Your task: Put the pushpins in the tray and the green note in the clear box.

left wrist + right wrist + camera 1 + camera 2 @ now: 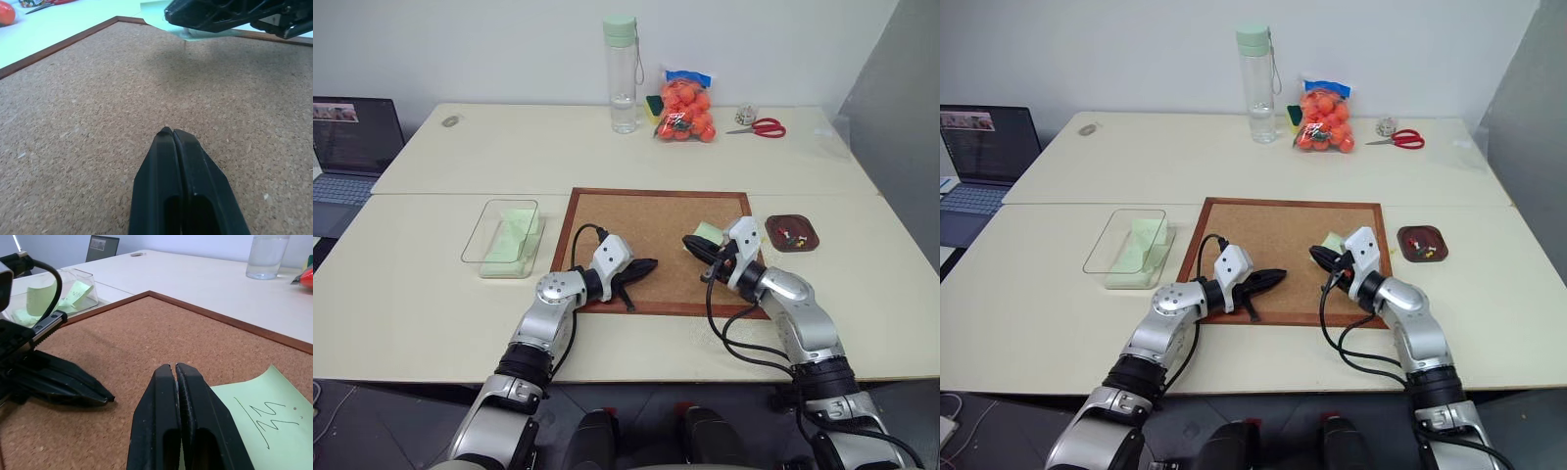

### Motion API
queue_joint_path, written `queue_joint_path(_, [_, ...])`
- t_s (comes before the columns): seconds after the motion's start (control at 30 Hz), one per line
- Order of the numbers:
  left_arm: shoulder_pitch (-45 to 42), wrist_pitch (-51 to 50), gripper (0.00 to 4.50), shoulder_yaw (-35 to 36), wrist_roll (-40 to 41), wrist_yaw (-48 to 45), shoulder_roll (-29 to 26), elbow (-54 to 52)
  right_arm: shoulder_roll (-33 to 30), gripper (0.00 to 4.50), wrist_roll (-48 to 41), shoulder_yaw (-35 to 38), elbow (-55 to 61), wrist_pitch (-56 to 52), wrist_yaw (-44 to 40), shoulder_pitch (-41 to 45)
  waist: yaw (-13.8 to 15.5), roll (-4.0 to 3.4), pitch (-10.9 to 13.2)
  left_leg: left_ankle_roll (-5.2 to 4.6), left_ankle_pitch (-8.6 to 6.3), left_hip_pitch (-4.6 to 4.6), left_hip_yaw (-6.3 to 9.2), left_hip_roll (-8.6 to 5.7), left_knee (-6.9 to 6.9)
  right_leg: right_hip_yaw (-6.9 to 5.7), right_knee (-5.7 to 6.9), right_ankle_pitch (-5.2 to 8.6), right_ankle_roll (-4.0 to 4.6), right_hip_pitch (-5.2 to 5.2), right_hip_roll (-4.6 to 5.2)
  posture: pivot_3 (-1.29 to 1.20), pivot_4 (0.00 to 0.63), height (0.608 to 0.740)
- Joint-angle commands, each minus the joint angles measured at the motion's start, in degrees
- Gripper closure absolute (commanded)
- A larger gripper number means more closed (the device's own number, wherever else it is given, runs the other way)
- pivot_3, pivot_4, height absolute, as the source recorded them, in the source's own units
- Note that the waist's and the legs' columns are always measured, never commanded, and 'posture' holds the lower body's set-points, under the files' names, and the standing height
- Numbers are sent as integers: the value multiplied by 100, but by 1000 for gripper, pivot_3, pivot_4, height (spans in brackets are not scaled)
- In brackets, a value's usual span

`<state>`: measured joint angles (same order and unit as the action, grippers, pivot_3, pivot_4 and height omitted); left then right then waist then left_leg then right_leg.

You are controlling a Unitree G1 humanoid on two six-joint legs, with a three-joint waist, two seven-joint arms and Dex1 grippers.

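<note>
Two robot arms are seen, clad in rounded silver-grey metal shells with black joints. A white block is mounted at each wrist. The left gripper (646, 264) and right gripper (690, 242) are each formed of two slim, tapered black fingers. Black cables are looped alongside both forearms.

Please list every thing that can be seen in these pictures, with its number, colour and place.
corkboard: one, brown with a wooden frame, middle of the near table
green note: one, pale green with handwriting, above the corkboard near its right edge, held in the right gripper
clear box: one, transparent, left of the corkboard, pale green papers inside
tray: one, dark reddish-brown, right of the corkboard
pushpins: a few, yellow and red, in the tray
bottle: one, clear with a green cap, far table
bag of orange balls: one, beside the bottle
scissors: one, red handles, far table
laptop: one, dark, far left
left gripper: shut, over the corkboard
right gripper: shut, over the corkboard
</note>
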<state>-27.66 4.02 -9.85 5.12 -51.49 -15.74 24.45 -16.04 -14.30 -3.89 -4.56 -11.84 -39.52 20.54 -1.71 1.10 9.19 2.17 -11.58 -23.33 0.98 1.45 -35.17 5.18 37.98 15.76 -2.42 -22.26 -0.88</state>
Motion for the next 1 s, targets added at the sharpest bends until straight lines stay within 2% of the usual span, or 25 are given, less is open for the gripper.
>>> queue_joint_path(0.03, [-384, 623, 3681, -172, -209, -134, -108, -214, -226, 4500, -290, 5, 790, -314, -269, -88, 1, 3, 4, 0, 0, -3, 0, -1, 0, 0, 0, 0, 0, -2, 0, 0, 150, 740])
queue_joint_path(0.13, [-558, 1087, 3190, -267, -396, -156, -195, -72, -348, 4500, -410, -1, 1035, -540, -380, -137, -2, 14, 10, 0, 0, -18, 8, -1, 0, -8, -4, 0, 1, -13, -5, 0, 150, 740])
queue_joint_path(0.17, [-638, 1521, 3023, -358, -566, -154, -269, 33, -403, 4500, -493, -12, 1141, -659, -450, -150, -4, 14, 10, 0, 0, -19, 7, -1, 0, -8, -4, 0, 1, -13, -6, 0, 150, 740])
queue_joint_path(0.47, [-1329, 4069, 3023, -641, -1387, 248, -500, 1170, -598, 4500, -945, -120, 1775, -1409, -709, -174, -10, 17, 13, 0, 0, -20, 6, -2, 0, -7, -2, 0, 2, -17, -7, 0, 150, 740])
queue_joint_path(0.7, [-1770, 4909, 3023, -680, -1679, 715, -478, 2048, -633, 4500, -1037, -174, 1920, -1591, -704, -206, -13, 17, 13, 0, 0, -39, 7, -5, -4, -9, -5, 0, 1, -29, -5, 0, 150, 740])
queue_joint_path(1.0, [-1998, 5614, 3023, -914, -1995, 936, -491, 2448, -623, 4500, -1103, -197, 1978, -1690, -712, -190, -12, 17, 13, 0, 0, -57, 7, -15, -9, -11, 6, -1, 1, -52, -8, 0, 150, 740])
